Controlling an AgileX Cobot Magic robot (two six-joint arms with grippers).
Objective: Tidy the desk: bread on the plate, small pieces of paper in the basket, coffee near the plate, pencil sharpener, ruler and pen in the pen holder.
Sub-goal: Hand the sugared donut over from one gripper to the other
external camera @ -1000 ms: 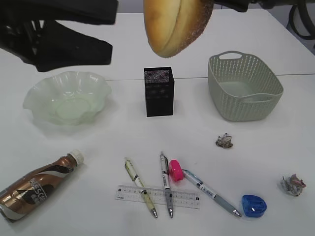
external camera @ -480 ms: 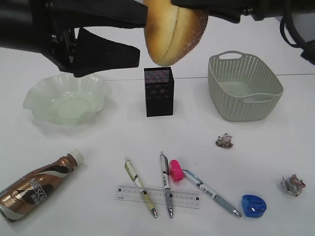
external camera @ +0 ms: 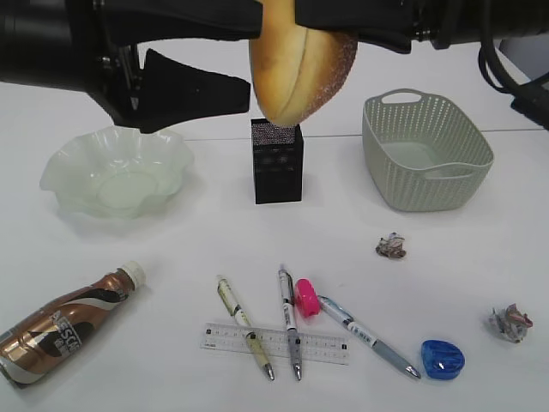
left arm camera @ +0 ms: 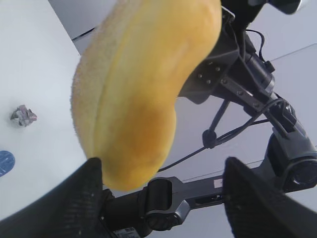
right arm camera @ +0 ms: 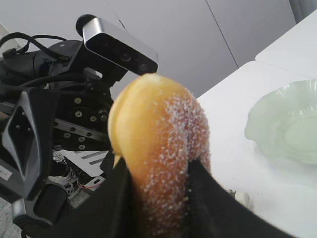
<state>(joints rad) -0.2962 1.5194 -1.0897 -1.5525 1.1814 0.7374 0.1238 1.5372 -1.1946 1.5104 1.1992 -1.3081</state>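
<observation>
The bread [external camera: 300, 64] hangs high above the pen holder [external camera: 277, 163], with my right gripper [external camera: 310, 21] shut on it from the top right. In the right wrist view both fingers press the sugary bread [right arm camera: 158, 144] inside the right gripper [right arm camera: 158, 198]. My left gripper [external camera: 253, 53] reaches in from the left, open, its jaws just short of the bread's left side. From the left wrist the bread [left arm camera: 143, 89] fills the space ahead of the open left gripper [left arm camera: 163, 198]. The plate [external camera: 117, 170] lies empty at the left. The coffee [external camera: 64, 324] lies on its side at front left.
The basket [external camera: 426, 150] stands at the back right. Along the front lie the ruler [external camera: 322, 347], three pens [external camera: 288, 318], a pink sharpener [external camera: 306, 297] and a blue sharpener [external camera: 442, 359]. Two paper balls [external camera: 391, 246] [external camera: 510, 323] lie at the right.
My left gripper has swung in from the left until its open jaws almost reach the bread. The bread has sunk slightly along with the right gripper.
</observation>
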